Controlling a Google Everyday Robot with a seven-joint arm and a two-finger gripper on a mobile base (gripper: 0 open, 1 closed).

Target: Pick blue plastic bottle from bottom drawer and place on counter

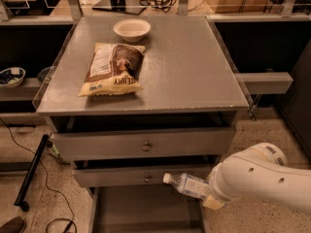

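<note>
Below the counter's (194, 72) front right corner, nearest the camera, the white arm (262, 181) reaches in from the right, with the gripper (208, 195) at its left end. Its fingers pinch the base end of the blue plastic bottle (190, 185). One tan pad (213, 202) shows just under the bottle's base, and the other finger is hidden behind the arm.

The bottle is held off any surface, lower than the counter and above the right part of the open bottom drawer (141, 208). It is clear of that drawer's flat grey floor. Its long axis lies almost level. The white cap (166, 178) points left and slightly upward, and the base points right into the gripper.

Further back under the counter, the middle drawer (112, 176) is pulled out slightly, and its round knob (146, 178) sits just left of the cap. Above it, directly beneath the counter's front edge, is the top drawer (97, 144), also knobbed.

On the counter's left half lies a yellow-brown snack bag (114, 71). It lies flat with its long axis running front to back. A white bowl (131, 29) stands near the counter's back edge, just behind the bag.
</note>
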